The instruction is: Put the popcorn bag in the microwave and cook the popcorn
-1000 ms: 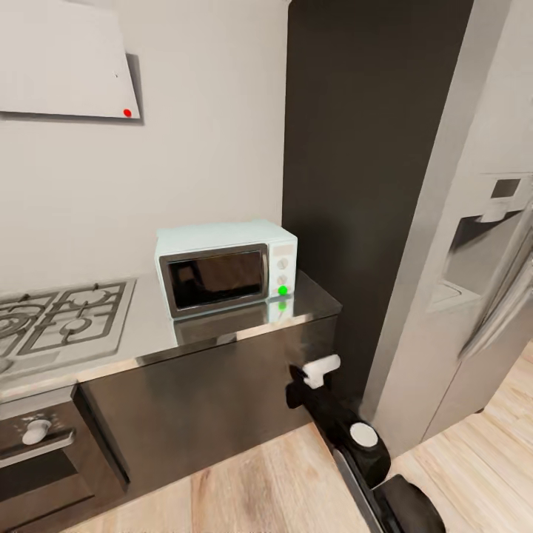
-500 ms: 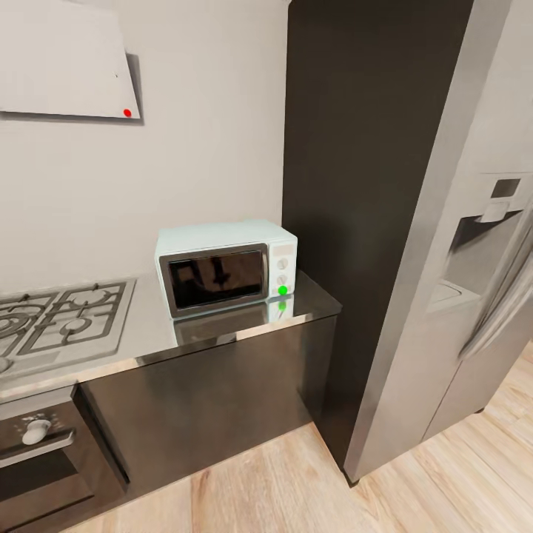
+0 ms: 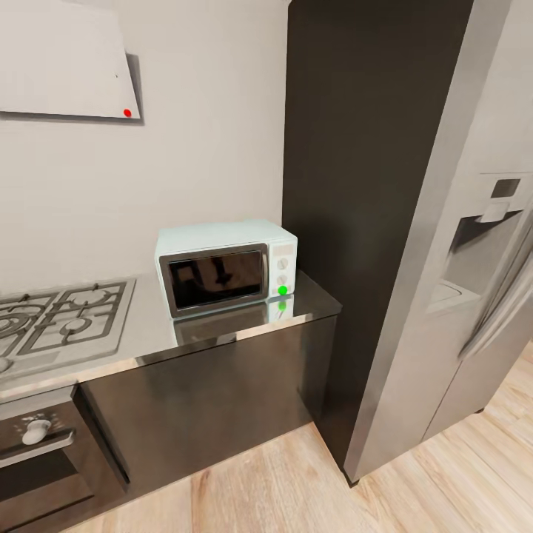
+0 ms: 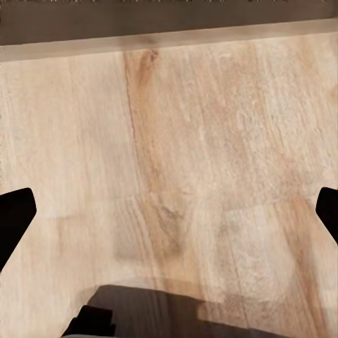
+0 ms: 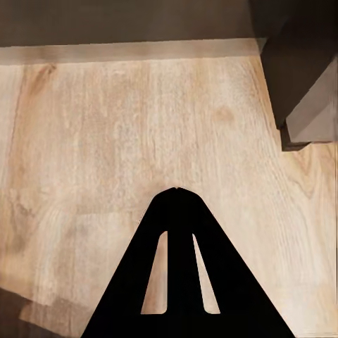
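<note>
Your left tool [image 4: 169, 211] gapes wide over the floor [image 4: 211, 141], holding nothing; your right tool [image 5: 177, 193] is pinched together, empty; the microwave [image 3: 226, 265] is unmoved since half a second ago.

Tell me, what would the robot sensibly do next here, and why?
Probably wait. The microwave sits on the countertop with its door closed and a green light on its panel, so it seems to be heating. Both arms hang low over the wood floor: the left gripper is open, the right gripper closed and empty. I cannot see the popcorn bag through the dark glass.
</note>
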